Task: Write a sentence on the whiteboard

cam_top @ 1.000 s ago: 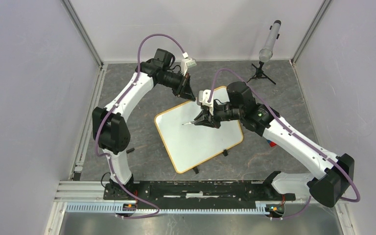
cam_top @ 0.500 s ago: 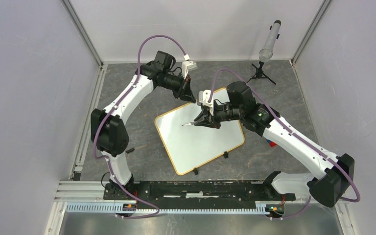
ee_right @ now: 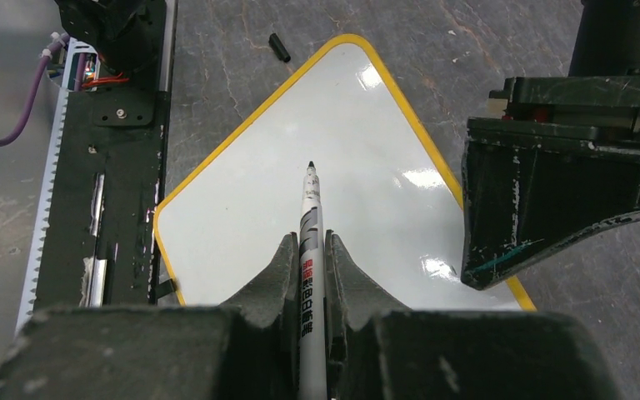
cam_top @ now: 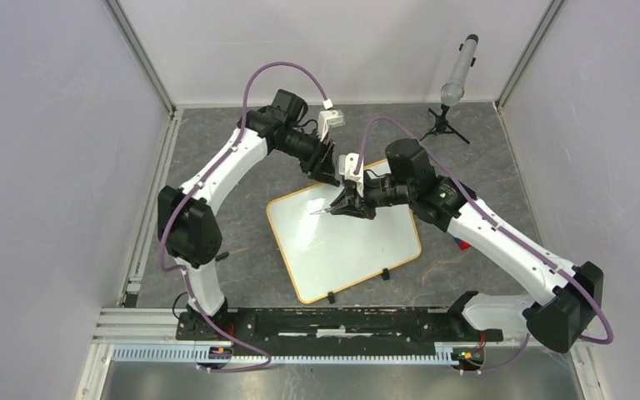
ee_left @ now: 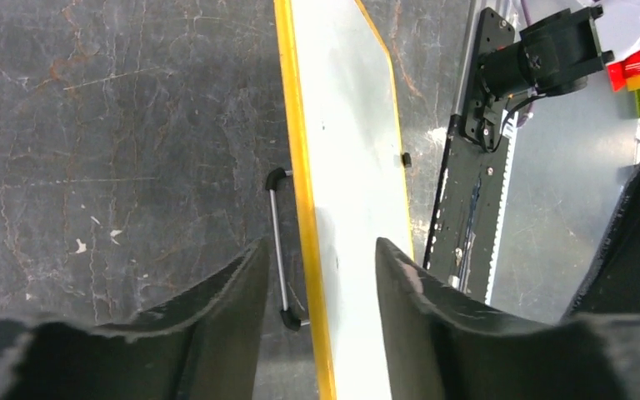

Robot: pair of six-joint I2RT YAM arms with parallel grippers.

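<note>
Starting with the right gripper [ee_right: 310, 242]: what are its fingers doing?

They are pressed together on a marker [ee_right: 311, 208]. It sticks straight out from between them, black tip foremost, over the whiteboard [ee_right: 242, 208]. The tip does not touch the white face.

And the left gripper [ee_left: 321, 250]?

Its fingers [ee_left: 217, 308] stand apart, and the whiteboard's yellow-orange frame edge runs through the gap between them. They are clamped on nothing.

Where does the board stand, and which way does it run?

It stands propped at a tilt on the table [cam_top: 254, 271] between the two arms, turned at a slant. From above, its long axis runs left to right, with the right end swung farther from the bases. The two black clip feet [cam_top: 331, 295] sit on the near long edge. The marker points left, over the board's far left part.

What of the surroundings?

The tabletop is grey and cracked-looking, with pale walls on three sides and a black rail [cam_top: 342, 321] at the near edge. A grey cylinder on a small black tripod [cam_top: 457, 75] stands in the far right corner, and a small black cap [ee_right: 278, 47] lies just off the board.
</note>
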